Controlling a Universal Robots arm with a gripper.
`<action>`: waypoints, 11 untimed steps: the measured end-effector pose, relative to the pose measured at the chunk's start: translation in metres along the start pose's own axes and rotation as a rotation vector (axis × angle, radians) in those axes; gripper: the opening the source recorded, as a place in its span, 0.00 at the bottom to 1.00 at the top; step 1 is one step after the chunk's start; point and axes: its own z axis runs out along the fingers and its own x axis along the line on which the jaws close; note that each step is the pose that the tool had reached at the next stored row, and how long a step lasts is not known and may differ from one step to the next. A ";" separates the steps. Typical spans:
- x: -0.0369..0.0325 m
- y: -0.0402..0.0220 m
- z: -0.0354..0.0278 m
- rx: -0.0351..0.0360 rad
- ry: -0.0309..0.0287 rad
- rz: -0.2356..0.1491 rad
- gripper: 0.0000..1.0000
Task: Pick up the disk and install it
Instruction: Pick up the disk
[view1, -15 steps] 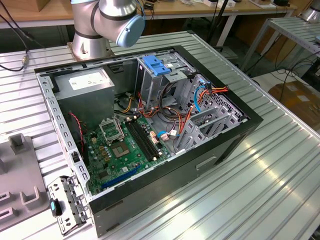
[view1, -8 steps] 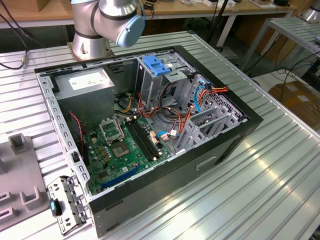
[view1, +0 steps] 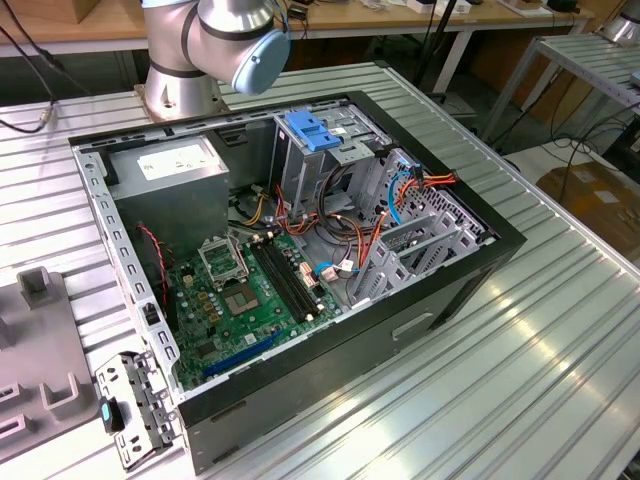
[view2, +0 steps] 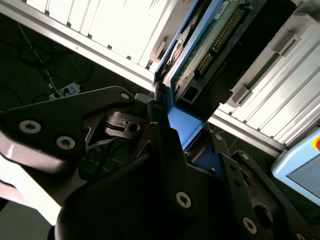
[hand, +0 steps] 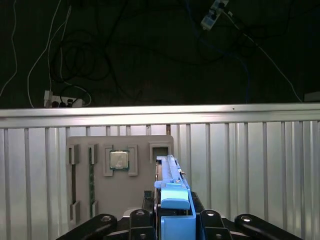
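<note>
Gripper (hand: 175, 222) jaws clamped on disk (hand: 169, 172) at its blue carrier end (hand: 175, 202); disk seen edge-on, by grey fixture plate (hand: 125, 195) w/ CPU chip (hand: 119, 160).

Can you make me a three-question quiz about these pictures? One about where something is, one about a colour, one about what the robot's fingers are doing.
1. Where is the square chip? A. in the grey tray B. on the floor C. in a cup
2. What colour is the held end of the disk? A. red B. blue C. yellow
3. What are the fingers doing? A. hanging open B. squeezing a cable C. shut on the disk
Answers: 1 A, it sits in a tray pocket; 2 B, that end is blue; 3 C, they clamp the blue end.
</note>
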 end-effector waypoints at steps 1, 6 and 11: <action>-0.0001 0.0000 -0.0016 0.0000 0.0000 0.000 0.37; -0.0003 0.0001 -0.0119 0.0000 0.0000 0.000 0.37; -0.0005 0.0002 -0.0216 0.0000 0.0001 0.000 0.37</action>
